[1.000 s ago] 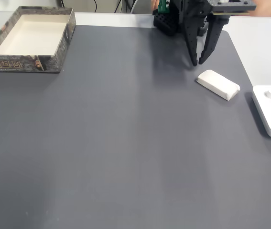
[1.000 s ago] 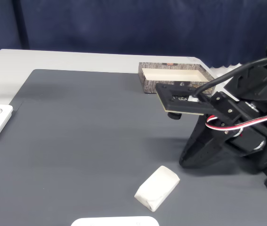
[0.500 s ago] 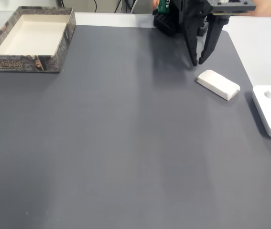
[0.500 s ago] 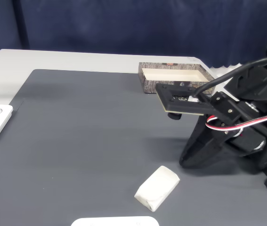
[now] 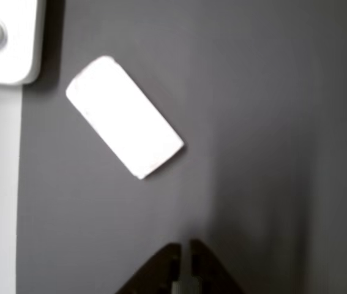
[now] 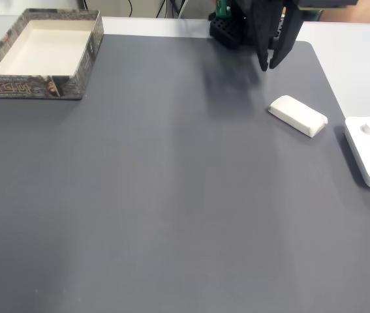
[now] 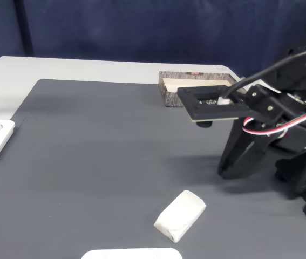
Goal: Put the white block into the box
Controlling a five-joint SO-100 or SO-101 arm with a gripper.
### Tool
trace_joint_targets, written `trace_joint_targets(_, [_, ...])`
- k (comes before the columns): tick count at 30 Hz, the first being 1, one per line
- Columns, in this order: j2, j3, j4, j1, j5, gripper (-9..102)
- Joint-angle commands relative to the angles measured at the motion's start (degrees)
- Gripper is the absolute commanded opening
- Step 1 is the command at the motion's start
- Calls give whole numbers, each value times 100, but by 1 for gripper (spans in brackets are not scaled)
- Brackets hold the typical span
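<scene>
White block [image 6: 297, 115] — lying flat on the grey mat [image 6: 171, 195] near its right edge in a fixed view; we see the gripper [image 6: 267, 64] raised beside it, jaws nearly together, empty. Box [image 6: 41, 52] — far left corner.

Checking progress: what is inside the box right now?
The box holds nothing visible: bare cream floor in a fixed view. The white block lies on the grey mat. Near wall hides some floor.
</scene>
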Motion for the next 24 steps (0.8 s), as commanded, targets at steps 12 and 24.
trace_joint_targets(12, [-2856,-1907,0,-589,483,-2])
trace_joint_targets(24, [-5133,-3437,-993,-853,501,-2])
